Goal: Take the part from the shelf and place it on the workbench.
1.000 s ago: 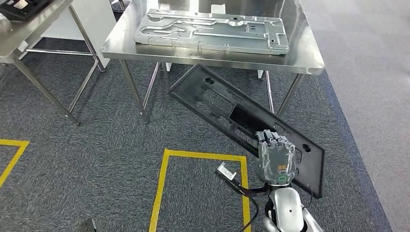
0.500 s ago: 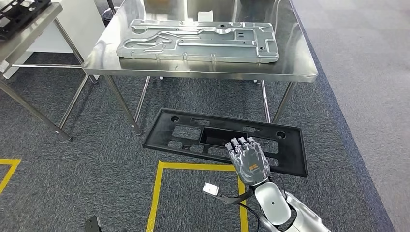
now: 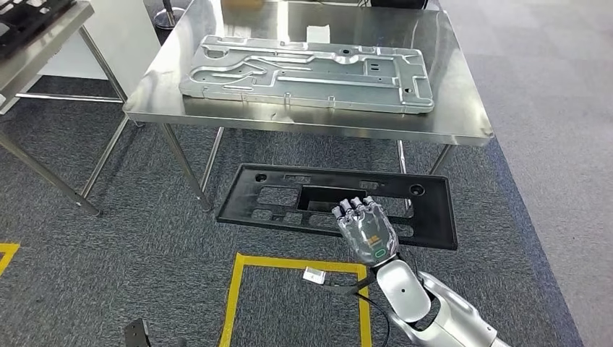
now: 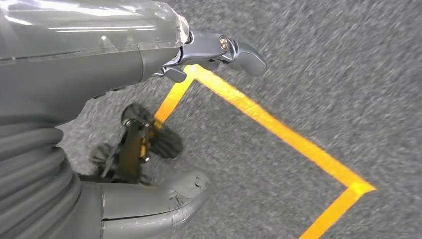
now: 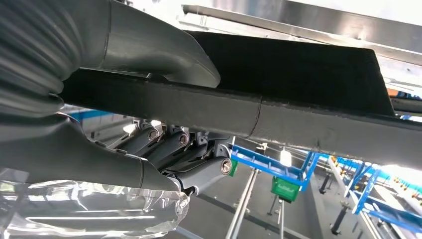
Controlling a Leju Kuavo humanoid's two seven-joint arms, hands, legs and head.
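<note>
Just in front of the bench (image 3: 463, 119), the right robot hand (image 3: 365, 230) grips the black part (image 3: 325, 202) along its near edge, held flat below the benchtop. It could clip the bench edge going up. The metal plate (image 3: 303, 72) leaves little free room. The left robot hand (image 4: 164, 124) hangs loose, holding nothing.

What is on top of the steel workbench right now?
A large silver stamped metal panel lies flat on the shiny steel workbench, with a small white item behind it. The black plastic frame held by the right hand is still below it.
</note>
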